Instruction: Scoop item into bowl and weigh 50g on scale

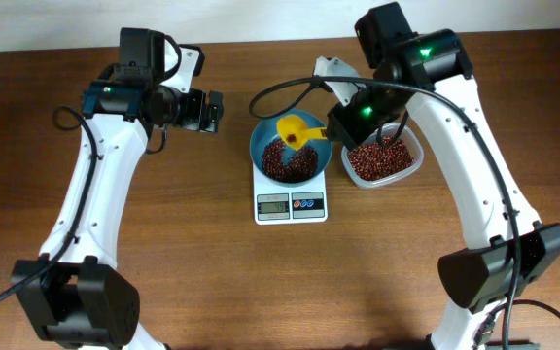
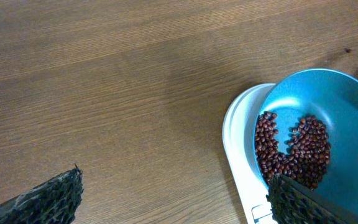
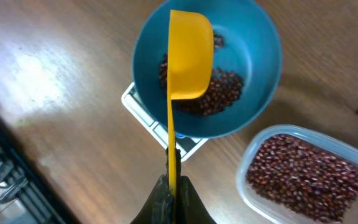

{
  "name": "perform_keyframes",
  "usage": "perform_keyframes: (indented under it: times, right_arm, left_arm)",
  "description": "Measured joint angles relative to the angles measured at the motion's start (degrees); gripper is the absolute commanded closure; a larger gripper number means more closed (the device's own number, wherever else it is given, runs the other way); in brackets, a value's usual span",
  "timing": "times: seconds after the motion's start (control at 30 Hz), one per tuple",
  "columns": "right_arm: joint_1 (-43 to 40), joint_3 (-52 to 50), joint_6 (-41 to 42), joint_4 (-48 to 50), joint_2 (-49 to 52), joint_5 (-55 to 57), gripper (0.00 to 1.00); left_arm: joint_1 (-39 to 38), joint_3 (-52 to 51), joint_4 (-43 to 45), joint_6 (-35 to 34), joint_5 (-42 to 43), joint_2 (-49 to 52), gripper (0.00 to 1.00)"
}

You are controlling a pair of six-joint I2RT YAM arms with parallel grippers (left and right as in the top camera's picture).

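The teal bowl (image 1: 261, 146) sits on the white scale (image 1: 291, 205) at the table's middle, with dark red-brown beans (image 1: 288, 163) heaped in its bottom. My right gripper (image 3: 173, 186) is shut on the thin handle of a yellow scoop (image 3: 190, 56). The scoop's cup hangs over the bowl (image 3: 260, 62), turned on its side above the beans (image 3: 219, 93). My left gripper (image 2: 176, 199) is open and empty, high over bare wood just left of the scale (image 2: 238, 137). Its right finger overlaps the bowl's near edge (image 2: 328, 99) in the left wrist view.
A clear plastic container (image 1: 418, 156) with more beans stands just right of the scale, under the right arm; its rim (image 3: 244, 168) is near my right gripper. The left arm's black cable loops (image 1: 66, 119) lie at the far left.
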Motion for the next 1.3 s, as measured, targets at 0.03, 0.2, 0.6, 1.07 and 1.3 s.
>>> perform_keyframes:
  times: [0.03, 0.2, 0.6, 1.07, 1.3]
  right_arm:
    - [0.00, 0.00, 0.13, 0.31, 0.00, 0.09, 0.96]
    - [0.61, 0.22, 0.33, 1.14, 0.00, 0.96, 0.96]
    - [1.14, 0.33, 0.13, 1.55, 0.00, 4.68, 0.96]
    - [5.20, 0.66, 0.11, 2.40, 0.00, 13.70, 0.96]
    - [5.20, 0.66, 0.13, 2.40, 0.00, 14.69, 0.96]
  left_arm:
    - [0.00, 0.00, 0.00, 0.00, 0.00, 0.00, 0.01]
    - [0.00, 0.00, 0.00, 0.00, 0.00, 0.00, 0.01]
    - [0.00, 0.00, 0.00, 0.00, 0.00, 0.00, 0.01]
    - [0.00, 0.00, 0.00, 0.00, 0.00, 0.00, 0.01]
    - [0.00, 0.00, 0.00, 0.00, 0.00, 0.00, 0.01]
